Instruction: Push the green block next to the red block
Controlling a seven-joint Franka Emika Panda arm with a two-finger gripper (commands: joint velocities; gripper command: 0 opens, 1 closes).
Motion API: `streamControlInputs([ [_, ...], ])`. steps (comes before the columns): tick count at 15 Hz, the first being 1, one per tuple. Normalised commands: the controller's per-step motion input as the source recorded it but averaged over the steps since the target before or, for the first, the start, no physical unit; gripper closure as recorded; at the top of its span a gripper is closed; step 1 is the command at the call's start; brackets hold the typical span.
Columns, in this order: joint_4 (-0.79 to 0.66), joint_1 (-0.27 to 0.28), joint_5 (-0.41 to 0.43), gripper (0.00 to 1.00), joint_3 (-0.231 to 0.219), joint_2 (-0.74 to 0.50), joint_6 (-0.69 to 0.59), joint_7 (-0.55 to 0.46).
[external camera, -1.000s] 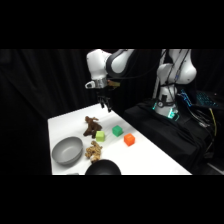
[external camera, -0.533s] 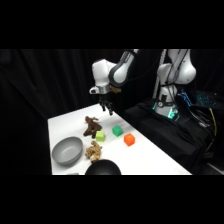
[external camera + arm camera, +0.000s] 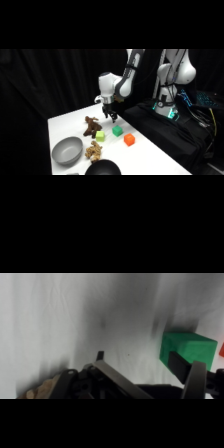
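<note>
Pincer [image 3: 113, 119], grip state unclear, hangs at eleven o'clock of the green block [image 3: 117, 131] (light, rigid, probably slidey): shove its flat face

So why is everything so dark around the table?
Side view: only the white table is lit, the backdrop behind it is black, and the gripper shows dark above the green block. Wrist view: soft grey shadows lie across the table and the near fingers look fuzzy.
</note>
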Motion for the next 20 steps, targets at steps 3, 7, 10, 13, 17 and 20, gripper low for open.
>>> streamControlInputs([
  [3, -0.04, -0.223, 0.091, 0.00, 0.212, 0.17, 0.30, -0.16],
  [7, 0.00, -0.208, 0.045, 0.00, 0.207, 0.11, 0.22, -0.12],
  [10, -0.07, -0.076, -0.039, 0.00, 0.141, -0.06, 0.16, 0.00],
  [13, -0.16, 0.028, -0.088, 0.00, 0.096, -0.15, 0.17, 0.09],
  [17, -0.14, 0.062, -0.132, 0.00, 0.044, -0.09, 0.17, 0.13],
  [20, -0.13, 0.040, -0.096, 0.00, 0.068, -0.09, 0.08, 0.14],
])
